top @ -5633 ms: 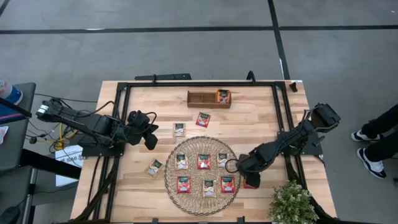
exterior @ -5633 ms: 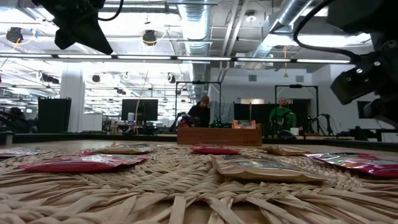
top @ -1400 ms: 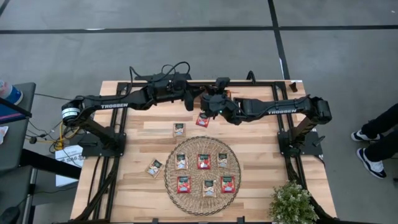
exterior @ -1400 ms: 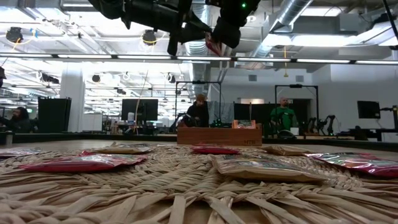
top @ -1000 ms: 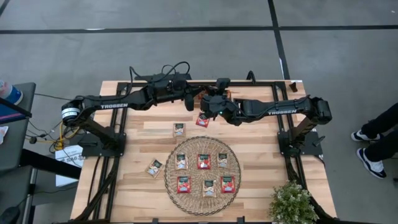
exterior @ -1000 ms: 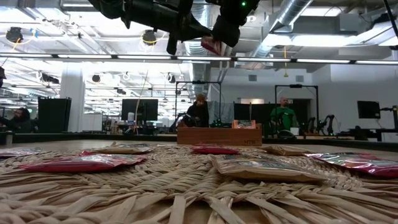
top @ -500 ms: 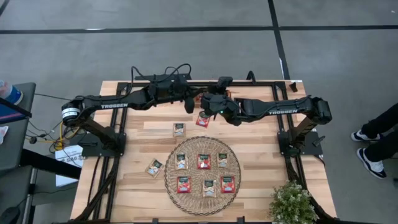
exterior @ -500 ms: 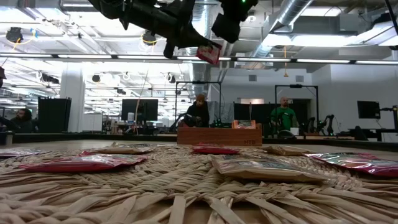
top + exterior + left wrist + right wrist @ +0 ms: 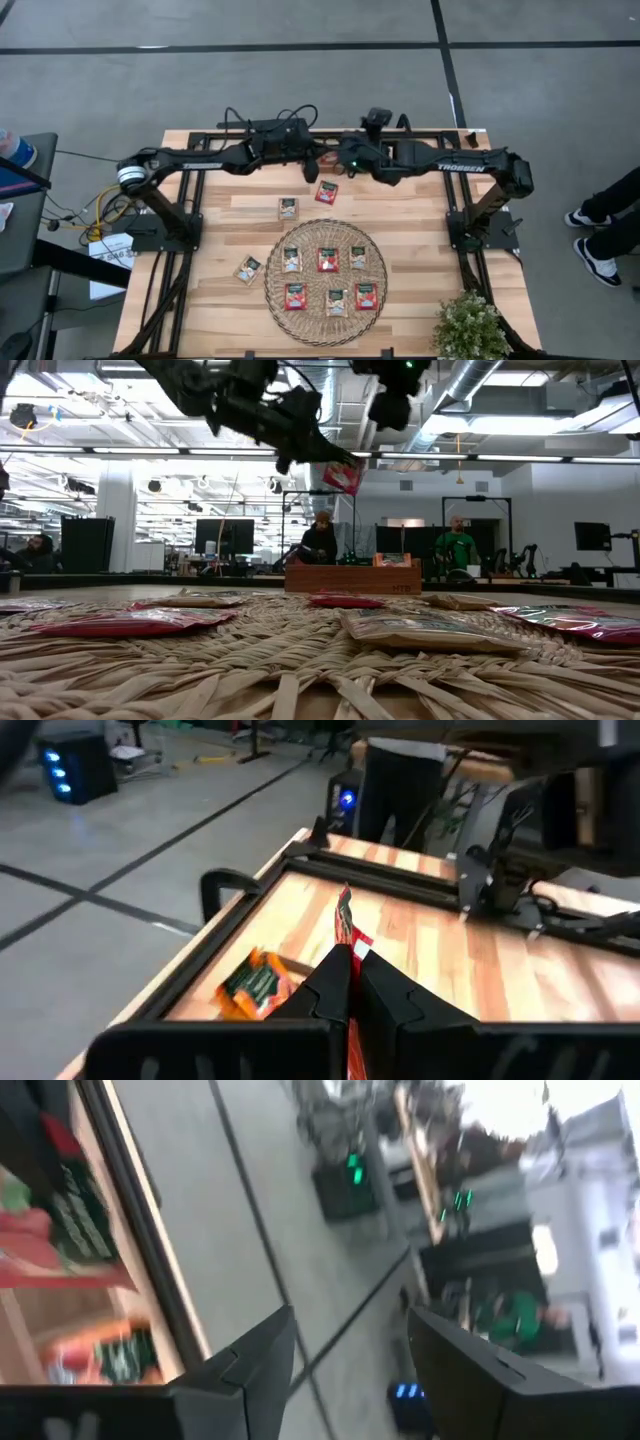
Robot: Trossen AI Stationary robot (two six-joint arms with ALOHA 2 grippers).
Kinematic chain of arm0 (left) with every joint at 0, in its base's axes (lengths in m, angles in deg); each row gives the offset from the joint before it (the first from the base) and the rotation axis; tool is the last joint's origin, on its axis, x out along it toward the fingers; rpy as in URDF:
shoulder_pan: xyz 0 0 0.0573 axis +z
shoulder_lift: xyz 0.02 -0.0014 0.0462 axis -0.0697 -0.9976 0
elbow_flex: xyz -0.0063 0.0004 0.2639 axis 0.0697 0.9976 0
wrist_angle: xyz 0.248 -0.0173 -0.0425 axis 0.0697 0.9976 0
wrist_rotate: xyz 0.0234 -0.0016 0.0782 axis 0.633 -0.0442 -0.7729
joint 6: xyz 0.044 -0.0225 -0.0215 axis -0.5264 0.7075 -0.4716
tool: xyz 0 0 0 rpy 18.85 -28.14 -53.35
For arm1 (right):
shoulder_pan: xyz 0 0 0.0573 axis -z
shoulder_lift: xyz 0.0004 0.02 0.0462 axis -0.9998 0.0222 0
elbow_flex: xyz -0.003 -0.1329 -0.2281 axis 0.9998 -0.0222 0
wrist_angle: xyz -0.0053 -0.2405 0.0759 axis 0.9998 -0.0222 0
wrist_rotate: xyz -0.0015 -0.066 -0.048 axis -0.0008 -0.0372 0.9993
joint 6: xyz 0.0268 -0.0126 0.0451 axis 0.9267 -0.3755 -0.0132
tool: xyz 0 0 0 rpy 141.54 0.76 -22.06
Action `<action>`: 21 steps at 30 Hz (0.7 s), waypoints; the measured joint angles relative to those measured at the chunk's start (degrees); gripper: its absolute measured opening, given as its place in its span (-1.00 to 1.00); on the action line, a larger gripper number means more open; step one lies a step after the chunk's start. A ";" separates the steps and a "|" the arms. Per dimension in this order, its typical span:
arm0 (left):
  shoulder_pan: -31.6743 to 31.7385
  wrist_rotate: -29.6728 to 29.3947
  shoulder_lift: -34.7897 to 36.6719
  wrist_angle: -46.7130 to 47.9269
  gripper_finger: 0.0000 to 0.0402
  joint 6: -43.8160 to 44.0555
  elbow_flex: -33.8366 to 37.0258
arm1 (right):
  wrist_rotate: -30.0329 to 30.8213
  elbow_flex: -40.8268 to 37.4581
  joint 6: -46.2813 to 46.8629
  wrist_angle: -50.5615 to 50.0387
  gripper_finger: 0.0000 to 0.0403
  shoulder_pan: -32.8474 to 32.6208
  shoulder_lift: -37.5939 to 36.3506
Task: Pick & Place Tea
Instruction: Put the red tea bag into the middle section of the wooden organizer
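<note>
Red sachet (image 9: 343, 476) pinched edge-on in the left gripper (image 9: 350, 982), held above the far table near the wooden tray (image 9: 352, 577), right gripper (image 9: 345, 1342) spread beside it, other sachets (image 9: 327, 260) laid on the woven mat (image 9: 273, 285).

Two matte black jointed arms (image 9: 200, 158) carry white TROSSEN lettering, looped black cables and a green indicator light.

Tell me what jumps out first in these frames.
Both dark arms meet over the table's far edge, where the left pincer pinches a red-orange square tea sachet in mid-air above the long brown wooden tray, while the right pincer stands open beside it. Next, the big round woven mat at the near middle, carrying six flat sachets in red-orange and pale cream.
</note>
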 joint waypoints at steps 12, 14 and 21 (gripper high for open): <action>5.83 4.71 -15.64 -14.73 -1.00 7.10 0.01 | -3.95 0.58 28.38 -25.24 -0.14 2.80 0.00; 6.01 4.69 -17.31 -17.94 -1.00 7.32 0.00 | -3.98 0.58 28.64 -25.63 -0.15 2.80 0.00; 5.97 -0.86 -19.48 -19.78 -1.00 1.59 -0.04 | -4.13 0.58 28.72 -25.20 -0.18 2.80 0.00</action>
